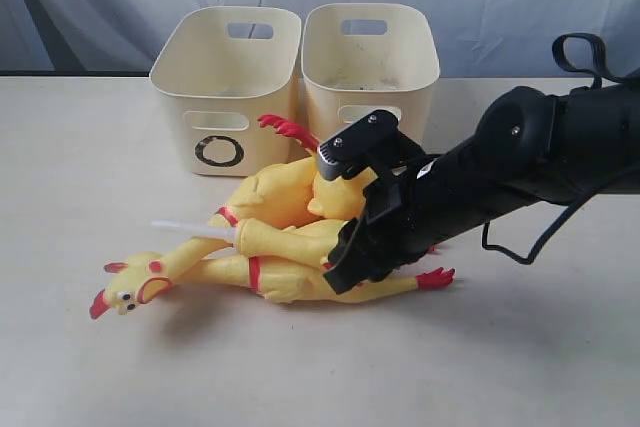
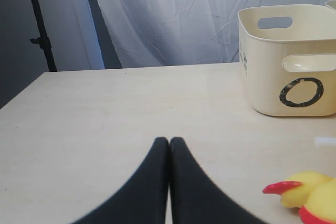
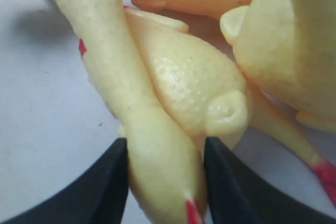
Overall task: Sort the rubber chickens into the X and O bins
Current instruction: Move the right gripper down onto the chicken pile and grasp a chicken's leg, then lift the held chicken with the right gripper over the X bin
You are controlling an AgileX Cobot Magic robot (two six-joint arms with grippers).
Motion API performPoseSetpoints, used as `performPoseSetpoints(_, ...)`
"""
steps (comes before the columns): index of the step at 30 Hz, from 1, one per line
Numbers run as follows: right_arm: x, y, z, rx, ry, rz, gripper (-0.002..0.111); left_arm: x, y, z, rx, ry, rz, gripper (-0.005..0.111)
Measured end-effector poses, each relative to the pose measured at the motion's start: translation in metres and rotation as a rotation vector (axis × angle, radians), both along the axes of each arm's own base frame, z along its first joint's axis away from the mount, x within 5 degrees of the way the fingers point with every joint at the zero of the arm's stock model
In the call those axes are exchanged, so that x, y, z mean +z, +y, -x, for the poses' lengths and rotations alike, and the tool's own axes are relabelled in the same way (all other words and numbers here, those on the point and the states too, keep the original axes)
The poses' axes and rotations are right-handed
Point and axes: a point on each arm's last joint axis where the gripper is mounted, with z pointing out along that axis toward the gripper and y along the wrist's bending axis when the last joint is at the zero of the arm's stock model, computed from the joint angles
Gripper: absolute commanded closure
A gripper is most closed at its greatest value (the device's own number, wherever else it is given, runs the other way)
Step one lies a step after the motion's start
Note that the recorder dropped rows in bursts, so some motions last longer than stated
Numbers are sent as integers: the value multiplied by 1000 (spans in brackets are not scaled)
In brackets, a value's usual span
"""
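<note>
Exterior view: 4 rubber chickens (image 1: 285,237), 2 bins (image 1: 265,137) (O left).

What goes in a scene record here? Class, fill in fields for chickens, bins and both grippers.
Chickens: rubber chickens heaped on the table, in front of the bins
Left in exterior view: O bin
Right in exterior view: second bin, mark hidden
Left gripper: shut, empty
Right gripper: closing on one chicken

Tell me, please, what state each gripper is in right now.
Left gripper: closed, holding nothing.
Right gripper: closing on a rubber chicken, with a finger on each side.
</note>
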Motion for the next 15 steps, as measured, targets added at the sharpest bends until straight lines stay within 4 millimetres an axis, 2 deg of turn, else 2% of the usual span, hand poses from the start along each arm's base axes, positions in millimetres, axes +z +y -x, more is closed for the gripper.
performPoseSetpoints(3, 0, 0, 0, 0, 0, 0, 79, 0, 0, 0, 0, 0, 0, 107)
performPoseSetpoints(8, 0, 0, 0, 2, 3, 0, 107, 0, 0, 0, 0, 0, 0, 107)
performPoseSetpoints(15, 0, 0, 1, 4, 14, -1, 109, 0, 0, 0, 0, 0, 0, 107)
